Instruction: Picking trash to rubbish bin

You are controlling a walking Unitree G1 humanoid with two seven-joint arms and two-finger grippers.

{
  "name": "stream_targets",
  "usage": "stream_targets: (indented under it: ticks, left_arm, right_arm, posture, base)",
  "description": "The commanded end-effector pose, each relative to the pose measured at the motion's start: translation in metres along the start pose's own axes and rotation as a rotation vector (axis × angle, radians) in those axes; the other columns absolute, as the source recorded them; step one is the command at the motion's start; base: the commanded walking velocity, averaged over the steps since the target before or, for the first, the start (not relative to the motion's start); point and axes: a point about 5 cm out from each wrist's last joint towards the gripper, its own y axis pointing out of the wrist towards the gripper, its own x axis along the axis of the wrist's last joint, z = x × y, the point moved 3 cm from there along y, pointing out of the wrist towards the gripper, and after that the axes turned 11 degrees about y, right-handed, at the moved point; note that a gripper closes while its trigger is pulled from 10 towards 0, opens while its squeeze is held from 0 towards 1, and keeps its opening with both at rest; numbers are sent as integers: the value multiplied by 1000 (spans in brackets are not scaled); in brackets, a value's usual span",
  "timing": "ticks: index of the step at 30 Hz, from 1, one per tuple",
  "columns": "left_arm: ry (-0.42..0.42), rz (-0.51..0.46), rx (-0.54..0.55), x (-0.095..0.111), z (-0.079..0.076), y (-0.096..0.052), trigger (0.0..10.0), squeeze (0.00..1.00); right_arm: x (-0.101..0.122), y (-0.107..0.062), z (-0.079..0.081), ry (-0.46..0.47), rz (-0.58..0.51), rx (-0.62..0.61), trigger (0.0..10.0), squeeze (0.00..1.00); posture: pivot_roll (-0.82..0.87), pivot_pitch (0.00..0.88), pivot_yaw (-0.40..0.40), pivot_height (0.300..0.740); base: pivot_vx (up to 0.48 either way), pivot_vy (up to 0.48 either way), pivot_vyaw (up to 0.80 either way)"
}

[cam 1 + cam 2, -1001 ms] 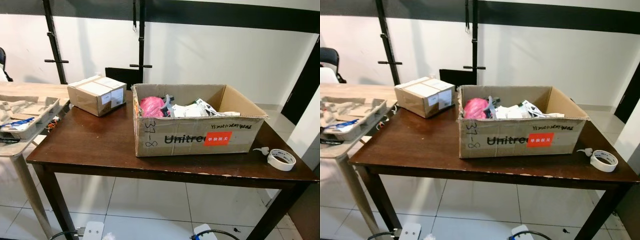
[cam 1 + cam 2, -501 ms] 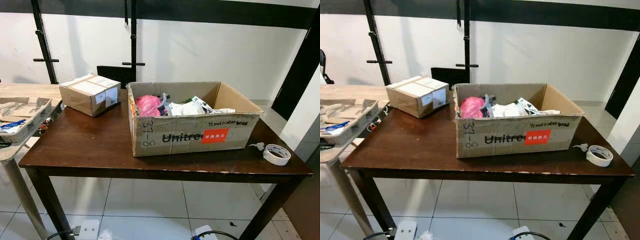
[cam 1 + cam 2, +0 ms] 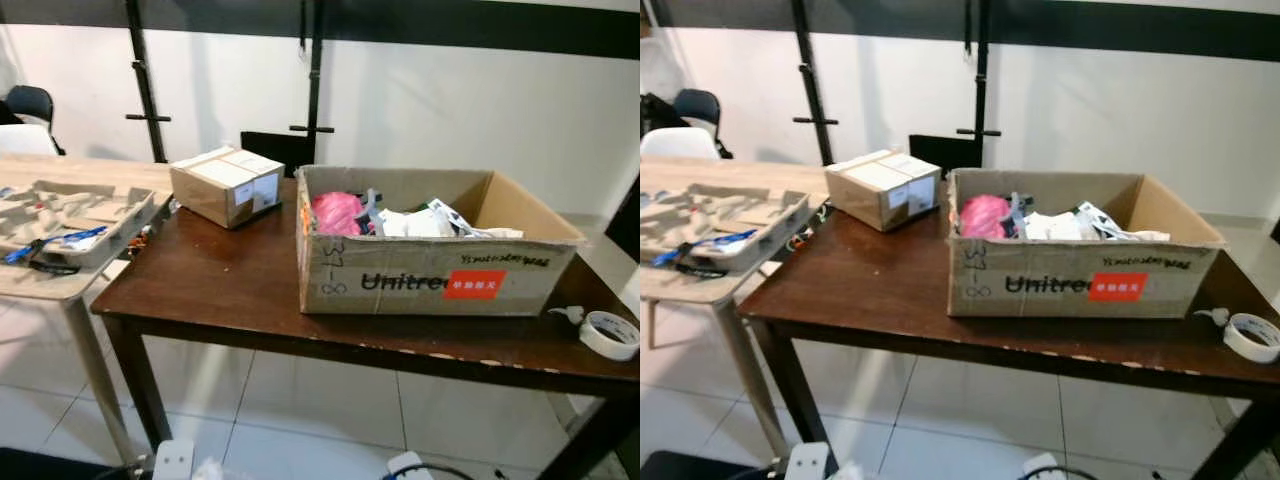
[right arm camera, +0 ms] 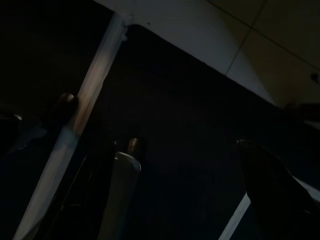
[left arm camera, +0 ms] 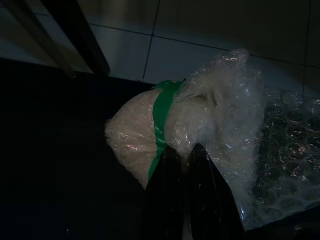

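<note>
Dark wooden table (image 3: pixel 220 285) on white tiled floor (image 3: pixel 300 410). On it: open cardboard box (image 3: pixel 430 280) printed "Unitree", red label, stuffed with pink and white trash; smaller taped carton (image 3: pixel 226 185) near far left corner; roll of white tape (image 3: pixel 610 334) at right end. Pale table (image 3: pixel 60 290) stands beside, bearing moulded pulp tray (image 3: pixel 75 208).

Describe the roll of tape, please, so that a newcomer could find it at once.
On the dark wooden table, look past the big open cardboard box to the table's right end. The tape roll lies flat there by the edge: a white ring, the one round thing among boxes.
</note>
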Motion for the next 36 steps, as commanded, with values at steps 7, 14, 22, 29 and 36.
stream_targets:
  ticks: [7, 14, 22, 29, 36]
  left_arm:
    - [-15, -11, -2, 4, -2, 1, 10000, 0]
    - [-7, -18, -8, 5, -1, 1, 10000, 0]
    - [-7, -17, -1, 6, 0, 2, 10000, 0]
    - [-33, -20, 0, 7, -1, 2, 10000, 0]
    - [-57, -27, -24, 9, -4, 3, 10000, 0]
  right_arm:
    - [-9, -1, -4, 8, 31, -10, 10000, 0]
    - [-8, -1, -4, 30, 32, -15, 10000, 0]
    - [-10, -2, -5, 26, 36, -17, 10000, 0]
    - [-9, -2, -6, 22, 37, -18, 10000, 0]
    - [-9, -2, -7, 24, 36, -20, 10000, 0]
  posture:
    - [45, 31, -74, 740]
    - [43, 29, -67, 740]
    - [41, 21, -69, 740]
    - [37, 15, -68, 740]
    - [36, 10, -66, 740]
  base:
    - [0, 0, 0]
    - [0, -427, 0]
    - [0, -480, 0]
    - [0, -343, 0]
    - [0, 274, 0]
